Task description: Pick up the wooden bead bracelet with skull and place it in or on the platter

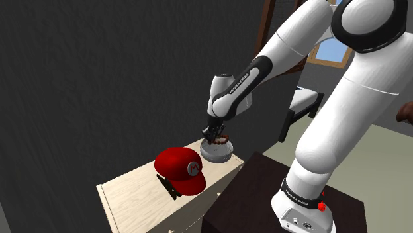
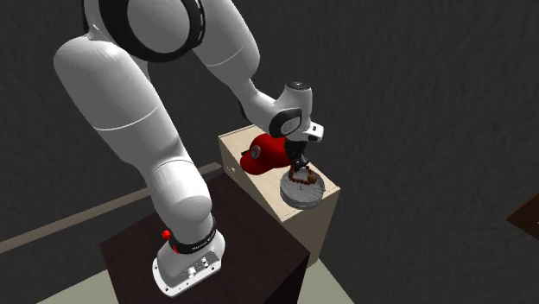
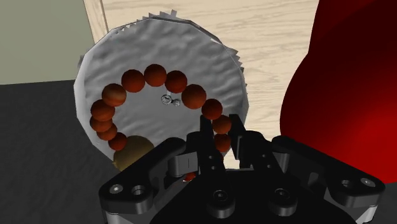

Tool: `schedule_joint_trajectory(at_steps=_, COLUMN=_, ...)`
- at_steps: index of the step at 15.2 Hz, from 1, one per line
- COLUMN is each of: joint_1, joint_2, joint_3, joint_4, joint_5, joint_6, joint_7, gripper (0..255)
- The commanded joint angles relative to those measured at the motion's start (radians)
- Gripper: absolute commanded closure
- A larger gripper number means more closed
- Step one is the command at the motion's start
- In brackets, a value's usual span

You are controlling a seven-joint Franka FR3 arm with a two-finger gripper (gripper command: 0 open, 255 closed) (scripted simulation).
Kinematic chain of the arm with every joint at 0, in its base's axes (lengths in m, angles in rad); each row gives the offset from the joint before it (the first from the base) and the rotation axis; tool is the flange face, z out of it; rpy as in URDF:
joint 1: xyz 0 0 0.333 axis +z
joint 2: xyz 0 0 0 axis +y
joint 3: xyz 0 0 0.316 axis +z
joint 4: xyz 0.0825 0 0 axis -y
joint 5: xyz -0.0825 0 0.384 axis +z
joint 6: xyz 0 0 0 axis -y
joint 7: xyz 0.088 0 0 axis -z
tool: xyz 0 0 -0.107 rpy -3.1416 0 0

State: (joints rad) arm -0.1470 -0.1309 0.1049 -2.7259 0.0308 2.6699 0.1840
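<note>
The bracelet (image 3: 154,75) is a ring of reddish-brown beads with one larger tan bead (image 3: 133,153). It hangs over the round grey crinkled platter (image 3: 146,44), and my gripper (image 3: 219,132) is shut on its beads at one side. In the shoulder view the gripper (image 1: 215,134) holds the bracelet (image 1: 220,139) just above the platter (image 1: 216,154); I cannot tell if the beads touch the dish. The second exterior view has the gripper (image 2: 298,167), bracelet (image 2: 302,180) and platter (image 2: 303,193) at the near end of the cabinet top.
A red cap (image 1: 180,169) with a white badge lies right beside the platter on the light wooden cabinet (image 1: 129,192). A small black object (image 1: 169,186) lies at the cap's front. The dark stand (image 1: 255,192) adjoins the cabinet. A chair (image 1: 301,106) stands behind.
</note>
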Motion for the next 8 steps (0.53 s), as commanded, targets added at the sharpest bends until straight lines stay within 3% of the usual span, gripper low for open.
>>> schedule_joint_trajectory(at_steps=1, joint_1=-0.002, joint_2=0.036, joint_3=0.001, joint_4=-0.001, joint_5=-0.006, joint_6=0.038, joint_7=0.005, gripper=255)
schedule_joint_trajectory(at_steps=8, joint_1=-0.006, joint_2=0.112, joint_3=0.002, joint_4=-0.005, joint_5=-0.023, joint_6=0.118, joint_7=0.017, gripper=255)
